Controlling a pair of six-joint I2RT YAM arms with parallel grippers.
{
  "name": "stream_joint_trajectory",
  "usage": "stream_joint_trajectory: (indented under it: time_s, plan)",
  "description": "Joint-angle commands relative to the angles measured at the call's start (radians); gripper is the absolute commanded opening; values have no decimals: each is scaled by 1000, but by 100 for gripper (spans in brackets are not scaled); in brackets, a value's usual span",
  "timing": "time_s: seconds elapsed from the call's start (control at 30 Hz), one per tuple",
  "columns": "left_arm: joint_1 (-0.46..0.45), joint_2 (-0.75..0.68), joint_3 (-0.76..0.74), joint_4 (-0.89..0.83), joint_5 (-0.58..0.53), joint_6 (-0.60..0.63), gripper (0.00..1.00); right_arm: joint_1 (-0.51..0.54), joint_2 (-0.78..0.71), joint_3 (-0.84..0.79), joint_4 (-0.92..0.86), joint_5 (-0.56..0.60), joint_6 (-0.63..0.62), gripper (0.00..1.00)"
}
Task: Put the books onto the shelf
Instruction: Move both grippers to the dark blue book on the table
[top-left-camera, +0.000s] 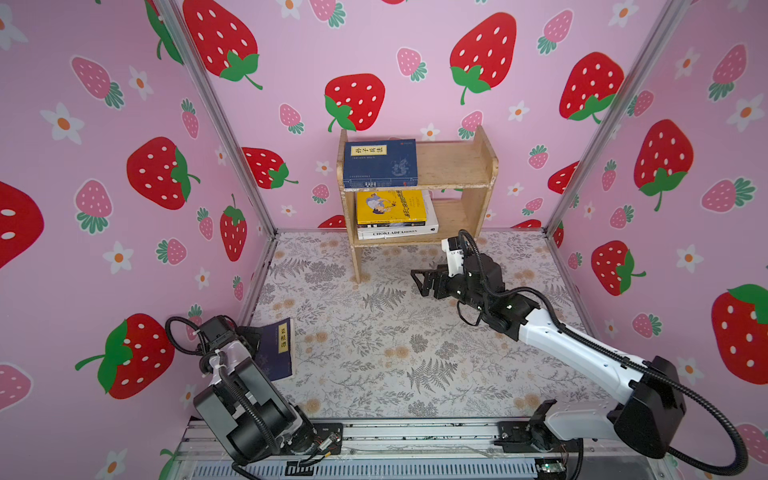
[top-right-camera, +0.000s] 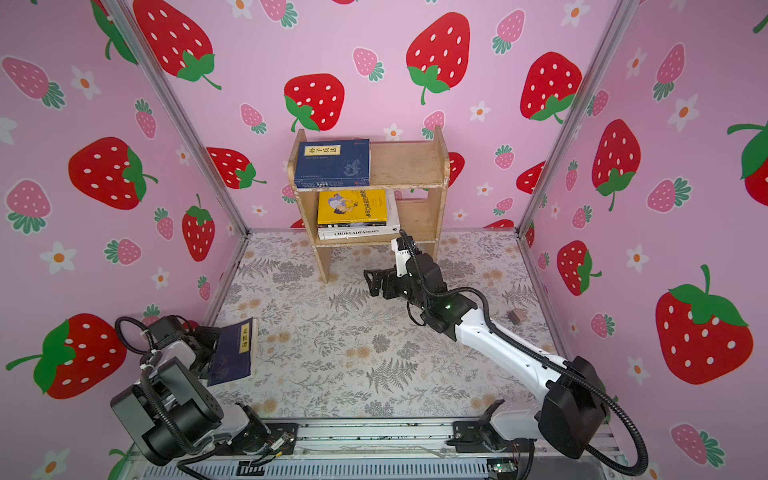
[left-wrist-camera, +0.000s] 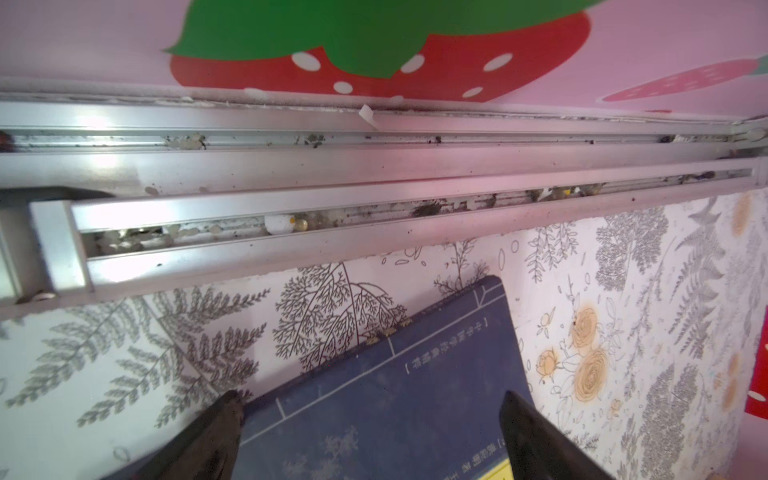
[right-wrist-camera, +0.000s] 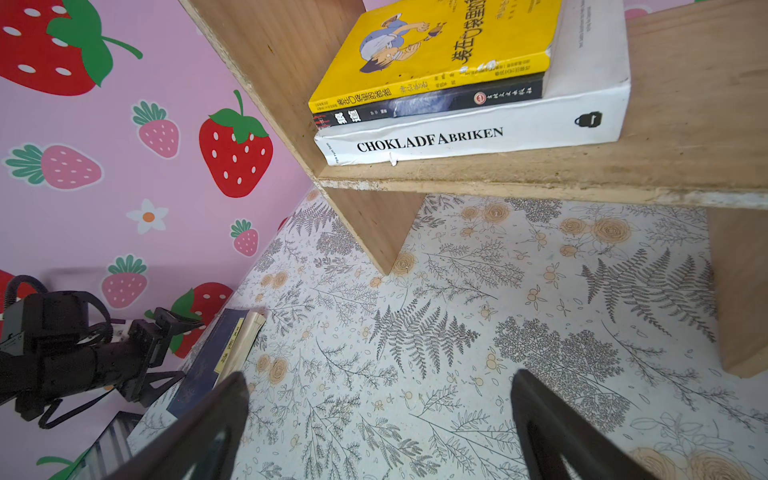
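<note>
Hovering over the last loose navy book (top-left-camera: 274, 353), the left gripper (left-wrist-camera: 372, 401), like the right gripper (top-left-camera: 417, 283), is holding its fingers open, with four books (top-left-camera: 390, 206) sitting on the shelf (top-left-camera: 453, 164).

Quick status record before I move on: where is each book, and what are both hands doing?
shelf top tier: shelved navy book, flat, left end
lower tier: yellow book on dark book on white book
table: loose navy book, left side
left hand: open at loose navy book; contact unclear
right hand: open, empty, before the shelf
</note>
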Motion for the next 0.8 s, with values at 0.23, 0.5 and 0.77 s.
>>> stream_joint_trajectory:
  time_s: [0.23,0.5,0.77]
  plan:
    - [15,69,-63,73,261,-4,94,22,34,-45,37,-11,52,100]
    - [-100,-43,-99,70,321,-63,94,26,93,-92,73,-22,117,99]
    - [-403,-105,-99,58,267,-82,95,66,194,-154,138,-55,181,96]
